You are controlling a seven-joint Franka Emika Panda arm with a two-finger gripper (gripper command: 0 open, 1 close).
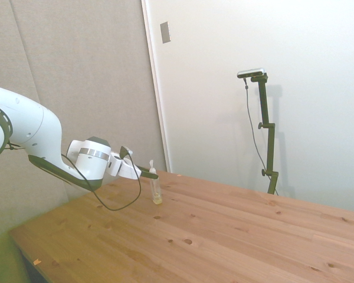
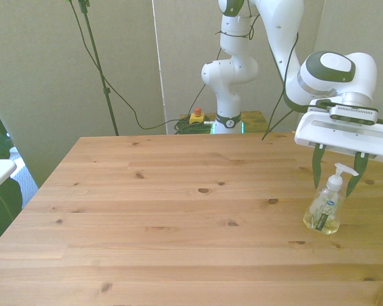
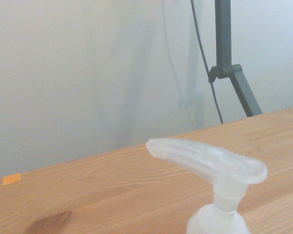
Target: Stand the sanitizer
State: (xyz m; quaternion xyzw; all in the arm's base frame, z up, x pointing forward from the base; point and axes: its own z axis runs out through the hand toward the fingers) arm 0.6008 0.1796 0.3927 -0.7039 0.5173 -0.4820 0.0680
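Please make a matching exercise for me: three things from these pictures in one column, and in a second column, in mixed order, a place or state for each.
Things:
1. sanitizer
2. gripper
3. red-topped yellow button box

Places or states:
A. on the raised platform behind the table's far edge
B. open, one finger on each side of the pump neck
C. standing upright on the table, near the front view's right

Pairs: 1-C, 2-B, 3-A

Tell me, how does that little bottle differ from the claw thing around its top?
The sanitizer is clear with yellowish liquid; the gripper is white with dark fingers. The sanitizer stands upright on the table; the gripper hangs above it, fingers spread either side of the pump, seemingly not touching. The gripper's bar is far wider than the sanitizer.
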